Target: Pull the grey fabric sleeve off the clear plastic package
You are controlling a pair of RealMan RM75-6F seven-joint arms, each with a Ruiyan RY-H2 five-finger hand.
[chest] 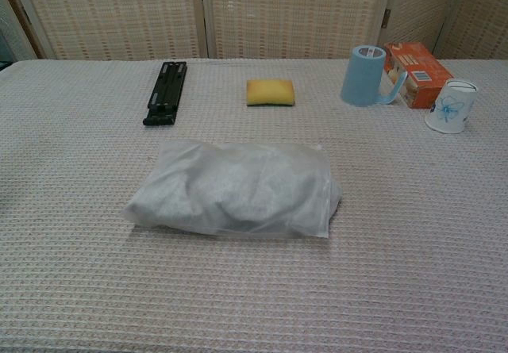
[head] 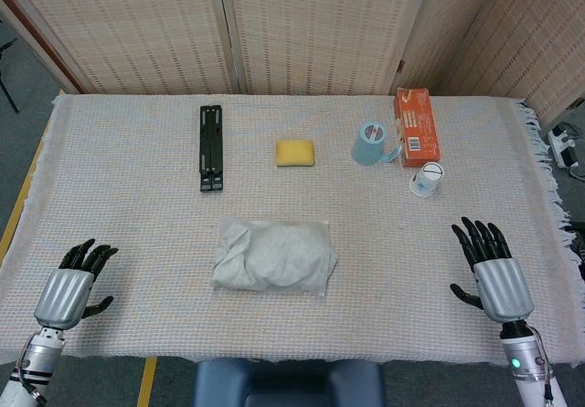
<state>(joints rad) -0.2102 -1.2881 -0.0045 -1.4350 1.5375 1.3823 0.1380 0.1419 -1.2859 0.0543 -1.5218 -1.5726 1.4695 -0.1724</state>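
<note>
currently we log package [head: 274, 256] at table [head: 137, 197] centre, near front edge, grey fabric sleeve [chest: 238, 182] inside clear film. we judge it soft, light, slippery; best pinch loose film at one end, fabric at other. left hand [head: 73, 286] and right hand [head: 492, 268] empty, fingers spread, well apart from it. chest view omits hands, shows film sheen.

I saw a coarse woven tablecloth [chest: 71, 289], grey fabric inside a glossy clear plastic package [chest: 238, 188], a matt yellow sponge [chest: 270, 92] and a cardboard box [chest: 419, 74].
</note>
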